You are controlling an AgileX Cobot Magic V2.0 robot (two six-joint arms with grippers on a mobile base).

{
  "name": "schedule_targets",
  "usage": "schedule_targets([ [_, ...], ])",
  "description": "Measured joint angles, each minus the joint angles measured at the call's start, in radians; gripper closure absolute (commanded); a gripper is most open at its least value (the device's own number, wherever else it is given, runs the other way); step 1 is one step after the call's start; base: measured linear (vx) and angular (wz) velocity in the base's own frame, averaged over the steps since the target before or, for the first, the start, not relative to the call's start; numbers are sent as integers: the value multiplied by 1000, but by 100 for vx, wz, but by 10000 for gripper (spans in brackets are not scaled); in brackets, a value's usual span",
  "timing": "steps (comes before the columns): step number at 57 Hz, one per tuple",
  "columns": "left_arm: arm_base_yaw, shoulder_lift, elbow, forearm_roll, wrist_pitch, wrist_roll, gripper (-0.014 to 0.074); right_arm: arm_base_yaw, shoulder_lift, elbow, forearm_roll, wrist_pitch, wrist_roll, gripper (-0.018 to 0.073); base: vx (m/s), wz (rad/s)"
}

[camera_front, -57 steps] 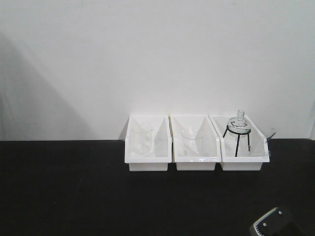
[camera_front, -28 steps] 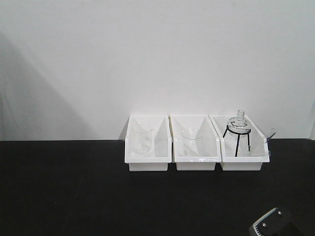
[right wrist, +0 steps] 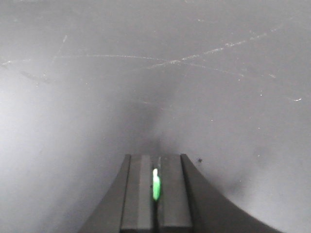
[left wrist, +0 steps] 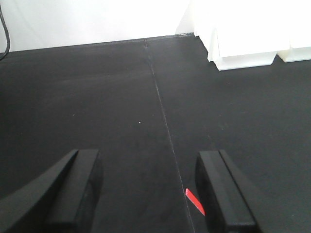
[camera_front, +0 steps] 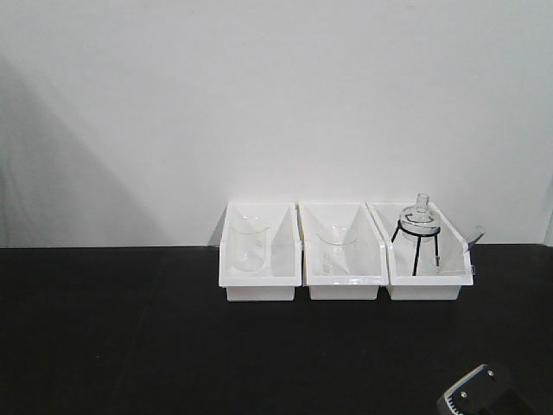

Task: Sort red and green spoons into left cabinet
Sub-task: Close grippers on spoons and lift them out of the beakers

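From the front camera I see a white wall [camera_front: 259,104] behind the black bench [camera_front: 130,346]. Three white bins [camera_front: 344,255] sit side by side against the bench's back edge, right of its middle. The left and middle bins each hold a clear beaker [camera_front: 248,246]. The right bin holds a glass flask [camera_front: 420,218] on a black stand [camera_front: 416,252]. A grey bit of arm [camera_front: 473,393] pokes in at the front right corner.

On my left wrist view the left gripper [left wrist: 149,187] hangs over bare bench with its jaws wide apart and nothing between them. A thin seam [left wrist: 163,116] runs back towards the wall. Just beside that seam, close against the inner side of the right-hand finger [left wrist: 218,189], lies a red sliver. I take it for the red spoon [left wrist: 195,201], though only that tip shows.

On my right wrist view the right gripper [right wrist: 155,162] is closed tight on the green spoon [right wrist: 155,187], which shows as a narrow bright strip pinched between the pads, above scratched bench.
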Motion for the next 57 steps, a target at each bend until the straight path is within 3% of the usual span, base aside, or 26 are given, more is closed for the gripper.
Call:
schedule_targets([
  [43, 0, 0, 0, 0, 39, -5, 48, 0, -294, -188, 9, 100, 101, 563, 0, 0],
  [49, 0, 0, 0, -29, 81, -37, 48, 0, -365, -188, 6, 100, 103, 563, 0, 0],
  [57, 0, 0, 0, -125, 193, -104, 48, 0, -451, -188, 6, 96, 104, 562, 0, 0],
])
